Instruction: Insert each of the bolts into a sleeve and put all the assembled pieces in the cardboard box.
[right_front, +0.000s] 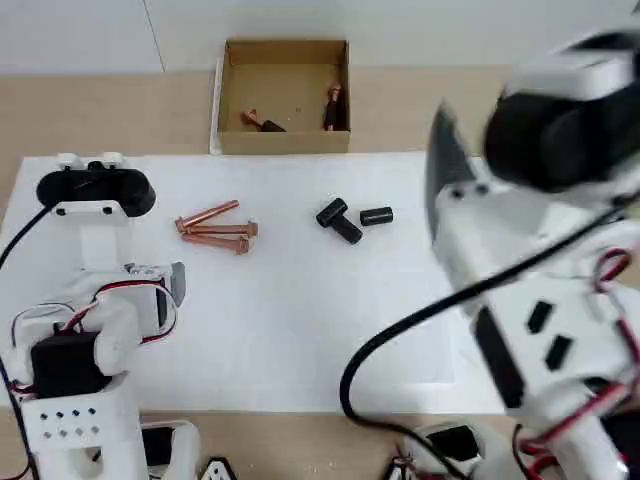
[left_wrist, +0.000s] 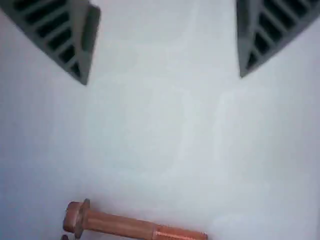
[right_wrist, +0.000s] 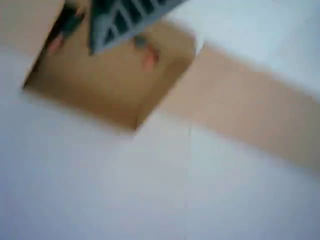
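Note:
The cardboard box (right_front: 285, 140) stands at the back of the table and holds two bolt-and-sleeve pieces (right_front: 262, 123) (right_front: 333, 106). Three copper bolts (right_front: 216, 229) lie together on the white mat, left of centre. Three black sleeves (right_front: 345, 221) lie to their right. My left gripper (left_wrist: 162, 75) hangs open over bare mat, with one bolt (left_wrist: 131, 228) just beyond it. In the high view this gripper (right_front: 172, 284) is low at the left, nearer the front than the bolts. My right gripper (right_front: 441, 150) is raised at the right. Its wrist view looks down on the box (right_wrist: 107, 95).
The white mat (right_front: 300, 330) covers most of the wooden table (right_front: 100, 110). A black cable (right_front: 400, 340) loops from the right arm over the mat's front right. The arm bases stand along the front edge.

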